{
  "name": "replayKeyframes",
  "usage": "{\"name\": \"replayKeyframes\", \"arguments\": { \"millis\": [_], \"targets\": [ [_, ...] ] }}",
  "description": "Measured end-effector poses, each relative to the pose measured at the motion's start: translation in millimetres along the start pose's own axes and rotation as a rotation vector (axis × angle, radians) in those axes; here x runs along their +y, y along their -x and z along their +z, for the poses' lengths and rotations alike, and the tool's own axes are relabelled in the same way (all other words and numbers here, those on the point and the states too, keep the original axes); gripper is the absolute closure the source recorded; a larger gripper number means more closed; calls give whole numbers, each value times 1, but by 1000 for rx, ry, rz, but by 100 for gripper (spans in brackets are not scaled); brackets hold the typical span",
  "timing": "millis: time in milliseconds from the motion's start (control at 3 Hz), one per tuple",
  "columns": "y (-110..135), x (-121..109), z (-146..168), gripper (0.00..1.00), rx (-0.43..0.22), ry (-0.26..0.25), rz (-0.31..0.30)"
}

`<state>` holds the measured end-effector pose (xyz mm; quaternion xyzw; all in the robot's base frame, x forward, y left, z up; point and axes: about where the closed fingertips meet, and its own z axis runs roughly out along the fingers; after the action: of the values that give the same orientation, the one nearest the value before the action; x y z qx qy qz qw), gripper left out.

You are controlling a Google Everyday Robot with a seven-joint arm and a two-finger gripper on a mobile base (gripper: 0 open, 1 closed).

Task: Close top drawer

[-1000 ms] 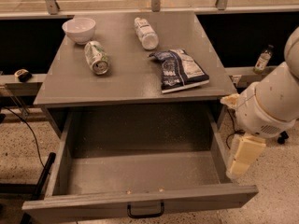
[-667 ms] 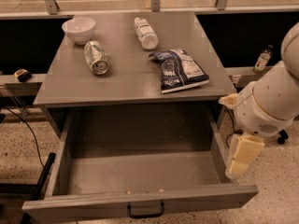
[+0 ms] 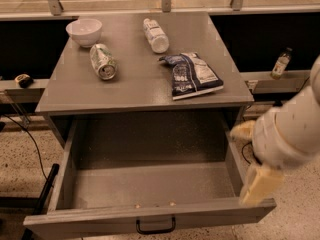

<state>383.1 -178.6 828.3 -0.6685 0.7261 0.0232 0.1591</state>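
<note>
Our pincer (image 3: 259,185), spread wide, sits by the right front corner of the pulled-out top drawer (image 3: 100,222), and we count on the surface (image 3: 140,81) one bowl (image 3: 84,31), one can (image 3: 102,61), one bottle (image 3: 155,35), one snack bag (image 3: 192,75).

Lab-like space: grey counter (image 3: 140,91), speckled floor (image 3: 20,159), end effector (image 3: 256,176) beside top drawer (image 3: 150,216)

Tool (image 3: 260,185) hangs low at right (pointing downward) below white arm (image 3: 292,134).
</note>
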Motion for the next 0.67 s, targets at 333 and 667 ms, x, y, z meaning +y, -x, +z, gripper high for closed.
{"name": "replayKeyframes", "arguments": {
  "millis": [333,667],
  "targets": [
    [17,61,27,41,-85,14,-70],
    [21,122,72,72,-154,58,-136]
  ]
}}
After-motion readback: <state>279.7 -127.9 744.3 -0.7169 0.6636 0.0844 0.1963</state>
